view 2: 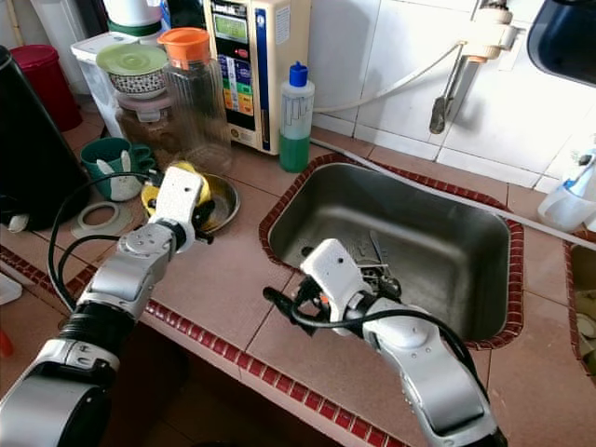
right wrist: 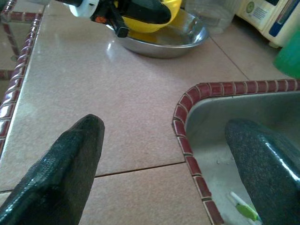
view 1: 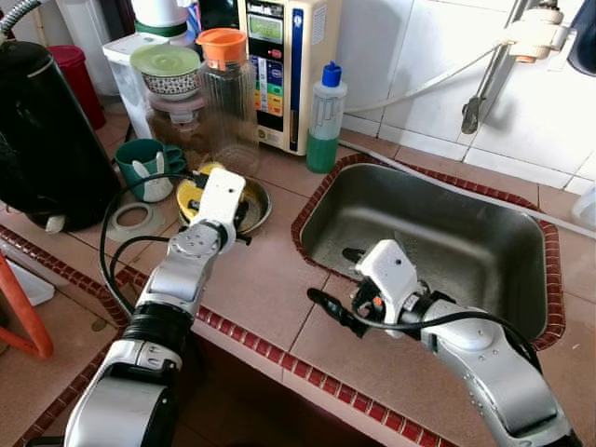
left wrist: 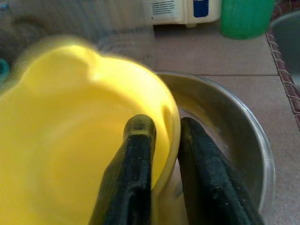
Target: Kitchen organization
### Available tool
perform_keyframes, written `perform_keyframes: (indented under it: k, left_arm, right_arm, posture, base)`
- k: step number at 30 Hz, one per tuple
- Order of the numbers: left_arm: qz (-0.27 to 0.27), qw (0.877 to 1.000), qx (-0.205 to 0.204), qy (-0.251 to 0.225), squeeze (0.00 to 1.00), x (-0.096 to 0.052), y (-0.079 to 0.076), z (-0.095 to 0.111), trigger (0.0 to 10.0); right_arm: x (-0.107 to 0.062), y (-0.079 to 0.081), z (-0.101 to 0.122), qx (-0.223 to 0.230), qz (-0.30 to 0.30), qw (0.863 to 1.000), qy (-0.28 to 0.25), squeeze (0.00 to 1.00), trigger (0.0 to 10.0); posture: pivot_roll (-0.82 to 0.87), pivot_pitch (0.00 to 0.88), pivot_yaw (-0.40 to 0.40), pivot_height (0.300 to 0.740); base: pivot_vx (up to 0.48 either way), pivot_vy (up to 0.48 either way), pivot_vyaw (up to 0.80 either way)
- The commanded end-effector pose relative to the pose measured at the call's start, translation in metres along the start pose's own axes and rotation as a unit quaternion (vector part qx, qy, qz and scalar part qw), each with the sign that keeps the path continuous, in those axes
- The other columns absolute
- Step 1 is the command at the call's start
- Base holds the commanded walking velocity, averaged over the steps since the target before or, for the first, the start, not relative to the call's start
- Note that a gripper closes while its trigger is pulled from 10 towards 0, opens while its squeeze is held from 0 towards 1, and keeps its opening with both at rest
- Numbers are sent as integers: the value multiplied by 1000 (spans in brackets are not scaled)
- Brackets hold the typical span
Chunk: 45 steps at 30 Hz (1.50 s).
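Pinching the rim of a yellow plastic bowl (left wrist: 70, 154), left gripper (left wrist: 161, 140) has one finger inside the wall and one outside, clamped narrow. Bowl sits tilted in the steel dish (view 1: 256, 207), which is left of the sink (view 1: 438, 233) on the tiled counter (view 1: 270, 279). Bowl looks light, stiff and smooth, so a rim pinch may slip; grip deeper on the wall. Right gripper (right wrist: 173, 154) hangs wide, holding nothing, over the sink's near-left rim. Green soap bottle (view 1: 325, 121) stands behind the sink.
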<state>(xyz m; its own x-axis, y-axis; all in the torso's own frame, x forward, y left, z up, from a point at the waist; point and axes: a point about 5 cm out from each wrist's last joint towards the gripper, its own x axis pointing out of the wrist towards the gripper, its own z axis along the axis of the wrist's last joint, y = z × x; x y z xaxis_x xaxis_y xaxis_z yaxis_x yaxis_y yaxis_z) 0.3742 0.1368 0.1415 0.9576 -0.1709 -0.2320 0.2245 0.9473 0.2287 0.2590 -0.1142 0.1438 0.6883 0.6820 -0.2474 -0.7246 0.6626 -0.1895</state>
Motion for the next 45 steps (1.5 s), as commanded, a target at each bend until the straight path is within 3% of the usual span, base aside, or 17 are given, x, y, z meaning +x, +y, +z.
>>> perform_keyframes:
  k: [1, 10, 11, 16, 20, 23, 24, 25, 28, 30, 35, 39, 42, 45]
  left_arm:
    - [7, 1000, 4, -18, 0, -1, 1, 5, 0]
    - [42, 996, 23, -70, 0, -4, 7, 15, 0]
    - [47, 993, 42, -104, 0, -7, 5, 23, 0]
    - [25, 980, 80, -183, 0, -16, -9, 39, 0]
    - [-21, 962, 107, -251, 0, -28, -28, 46, 0]
    - [-76, 943, 134, -295, 0, -40, -45, 40, 0]
    - [-76, 943, 134, -295, 0, -40, -45, 40, 0]
    - [-87, 932, 154, -316, 0, -46, -48, 37, 0]
    - [-114, 918, 173, -339, 0, -55, -56, 30, 0]
    - [-122, 915, 176, -342, 0, -57, -58, 28, 0]
    - [-179, 893, 200, -362, 0, -65, -82, 22, 0]
    - [-212, 874, 224, -375, 0, -67, -98, 20, 0]
    - [-229, 866, 230, -379, 0, -67, -108, 19, 0]
    - [-230, 866, 228, -380, 0, -66, -111, 20, 0]
  right_arm:
    - [-1, -7, 3, -6, -19, 1000, -6, 0, 10000]
    - [-1, -14, 4, 3, -43, 999, -15, 0, 10000]
    - [0, -18, 5, 11, -57, 998, -21, 0, 10000]
    - [-2, -35, 11, 48, -118, 990, -53, 0, 10000]
    - [-9, -56, 19, 106, -182, 972, -103, 0, 10000]
    - [-16, -72, 26, 169, -216, 950, -152, 0, 10000]
    - [-16, -72, 26, 169, -216, 950, -152, 0, 10000]
    - [-19, -76, 29, 194, -222, 940, -173, 0, 10000]
    - [-22, -82, 33, 244, -227, 920, -205, 0, 10000]
    - [-23, -83, 34, 249, -228, 918, -207, 0, 10000]
    - [-23, -87, 40, 300, -222, 899, -229, 0, 10000]
    - [-22, -86, 46, 303, -210, 902, -224, 0, 10000]
    - [-19, -82, 59, 281, -192, 917, -209, 0, 10000]
    - [-19, -80, 63, 283, -184, 917, -211, 0, 10000]
  posture:
    - [75, 21, 17, 740]
    - [77, 21, 17, 740]
    - [78, 20, 17, 740]
    - [82, 22, 17, 740]
    - [83, 23, 16, 740]
    - [84, 19, 17, 740]
    - [84, 19, 17, 740]
    - [83, 18, 17, 740]
    - [85, 17, 15, 740]
    - [85, 17, 15, 740]
    - [80, 14, 13, 740]
    - [78, 14, 11, 740]
    - [68, 13, 13, 740]
    - [66, 13, 14, 740]
  base:
    - [0, 0, 0]
    - [0, 0, 0]
    - [0, 0, 0]
    - [0, 0, 0]
    - [0, 0, 0]
    - [0, 0, 0]
    - [0, 0, 0]
    - [0, 0, 0]
    - [0, 0, 0]
    - [0, 0, 0]
    - [0, 0, 0]
    - [0, 0, 0]
    - [0, 0, 0]
    - [0, 0, 0]
